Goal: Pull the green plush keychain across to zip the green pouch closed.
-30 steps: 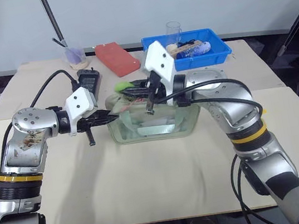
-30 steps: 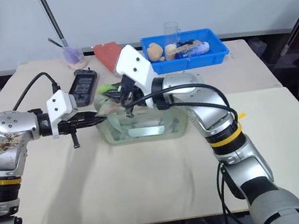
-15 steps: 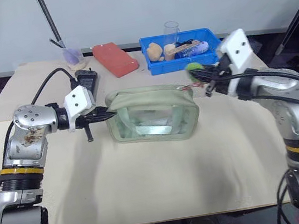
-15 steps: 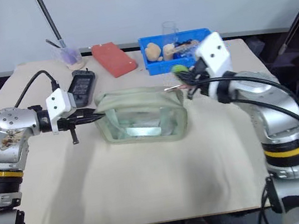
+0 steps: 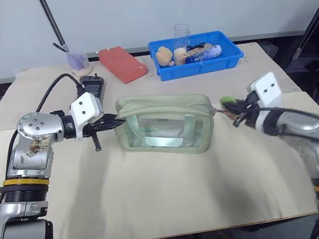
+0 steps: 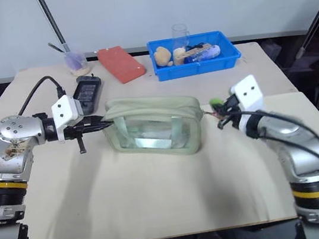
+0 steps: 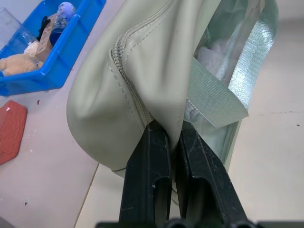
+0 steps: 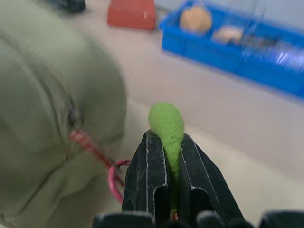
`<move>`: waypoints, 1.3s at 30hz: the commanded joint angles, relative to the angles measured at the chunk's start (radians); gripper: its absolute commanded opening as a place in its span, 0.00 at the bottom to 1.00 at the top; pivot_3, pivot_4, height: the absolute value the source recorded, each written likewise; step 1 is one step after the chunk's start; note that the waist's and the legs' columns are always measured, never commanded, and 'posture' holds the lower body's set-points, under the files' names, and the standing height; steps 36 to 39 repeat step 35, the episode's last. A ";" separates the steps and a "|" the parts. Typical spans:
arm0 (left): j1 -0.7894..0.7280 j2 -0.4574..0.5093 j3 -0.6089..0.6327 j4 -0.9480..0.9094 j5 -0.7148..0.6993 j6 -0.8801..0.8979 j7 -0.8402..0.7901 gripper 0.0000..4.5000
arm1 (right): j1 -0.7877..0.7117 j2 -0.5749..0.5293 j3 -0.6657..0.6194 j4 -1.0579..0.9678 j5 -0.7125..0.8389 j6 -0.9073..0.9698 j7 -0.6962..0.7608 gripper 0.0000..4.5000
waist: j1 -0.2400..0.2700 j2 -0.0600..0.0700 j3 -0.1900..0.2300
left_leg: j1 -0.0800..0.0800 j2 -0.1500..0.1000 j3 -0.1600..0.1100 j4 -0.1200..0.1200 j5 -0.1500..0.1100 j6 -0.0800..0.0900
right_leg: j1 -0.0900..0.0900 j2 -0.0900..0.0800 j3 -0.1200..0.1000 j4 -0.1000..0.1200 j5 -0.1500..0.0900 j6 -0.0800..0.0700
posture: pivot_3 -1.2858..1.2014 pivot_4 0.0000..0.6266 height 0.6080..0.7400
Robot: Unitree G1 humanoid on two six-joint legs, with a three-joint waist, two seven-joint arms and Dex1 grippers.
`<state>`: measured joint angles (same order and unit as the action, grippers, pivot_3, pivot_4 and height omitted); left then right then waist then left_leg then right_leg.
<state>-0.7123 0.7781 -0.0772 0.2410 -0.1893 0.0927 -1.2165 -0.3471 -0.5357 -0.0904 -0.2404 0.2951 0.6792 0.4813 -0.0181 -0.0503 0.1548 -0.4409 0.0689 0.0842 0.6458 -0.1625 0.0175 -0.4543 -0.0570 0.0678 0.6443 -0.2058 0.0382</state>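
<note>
On the tabletop (image 5: 159, 197) I see left gripper (image 5: 114, 124) jaws pinching the green pouch (image 5: 166, 124); right gripper (image 5: 234, 112) jaws clamp the green plush keychain (image 5: 227, 101).

The left gripper (image 7: 166, 142) reaches level, fingers pinched tight. The right gripper (image 8: 172, 156) is clamped too (its arm bent, pointing inward).

Bright even light, soft shadows, R wrist view blurred

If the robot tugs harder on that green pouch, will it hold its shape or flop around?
Probably floppy: the green pouch bunches and folds where the left pincer pinches its fabric end. Its clear sides look soft, so it likely sags. It seems light and may slide on the table unless held.
</note>
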 commanded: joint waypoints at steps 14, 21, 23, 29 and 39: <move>0.088 0.005 0.064 -0.129 -0.083 0.118 0.033 0.25 | -0.055 -0.079 -0.030 0.078 0.075 -0.083 0.188 0.32 | 0.000 0.002 -0.001 | 0.005 0.000 0.000 0.000 0.000 0.000 | 0.005 0.000 0.000 -0.001 -0.004 -0.001 | 0.52 0.24 1.00; 0.038 0.144 0.192 -0.126 -0.262 0.392 -0.056 0.99 | -0.131 -0.407 -0.110 0.038 0.210 -0.035 0.495 0.86 | 0.003 0.002 0.001 | -0.003 0.000 -0.001 -0.001 0.000 0.000 | -0.002 0.000 0.000 -0.002 -0.003 0.000 | 0.52 0.24 1.00; 0.025 0.198 0.231 -0.104 -0.294 0.460 -0.075 1.00 | -0.165 -0.463 -0.152 0.017 0.281 0.025 0.543 0.99 | 0.001 0.002 0.001 | -0.001 0.000 0.000 -0.002 -0.001 0.000 | -0.001 0.000 0.000 -0.002 -0.004 0.000 | 0.52 0.24 1.00; 0.002 0.278 0.277 -0.050 -0.280 0.473 -0.046 1.00 | -0.244 -0.483 -0.257 -0.075 0.465 0.193 0.482 0.99 | 0.001 0.002 0.001 | -0.001 0.001 0.000 -0.003 -0.001 0.000 | -0.002 0.000 0.000 -0.002 -0.005 -0.001 | 0.52 0.24 1.00; -0.019 0.258 0.272 -0.026 -0.260 0.416 -0.012 1.00 | -0.205 -0.445 -0.264 -0.126 0.473 0.195 0.395 0.99 | 0.009 0.001 0.001 | -0.001 -0.001 0.001 -0.002 -0.001 0.000 | -0.001 -0.003 0.000 -0.003 -0.005 -0.002 | 0.52 0.24 1.00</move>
